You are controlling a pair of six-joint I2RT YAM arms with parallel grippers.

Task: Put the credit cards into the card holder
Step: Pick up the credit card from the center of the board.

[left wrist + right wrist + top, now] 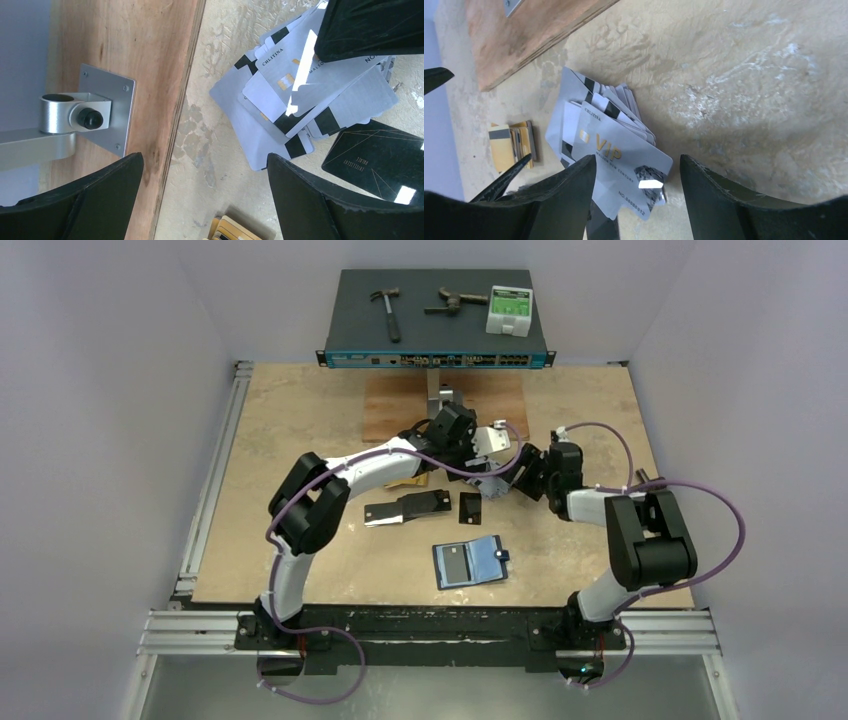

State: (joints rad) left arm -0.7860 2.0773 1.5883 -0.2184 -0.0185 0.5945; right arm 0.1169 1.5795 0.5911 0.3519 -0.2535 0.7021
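— How much is done?
— Little. The card holder (470, 562) is laid open nearest, at six o'clock, with perhaps one card seated inside. Black cards (405, 508) at its eleven, then gold cards (509, 145) and silver cards (619, 145) towards twelve, are left loose.
— Jaws?
— The left gripper (204, 162) is spread wide and empty. The right gripper (638, 162) is parted over the silver pile, with nothing gripped.

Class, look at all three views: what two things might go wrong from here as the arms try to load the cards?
1. The silver-grey plastic cards lie fanned and overlapping. The right gripper, jaws apart over the top one, may pinch several or scatter them.
2. The left gripper hangs open beside the same pile, so the two might collide.
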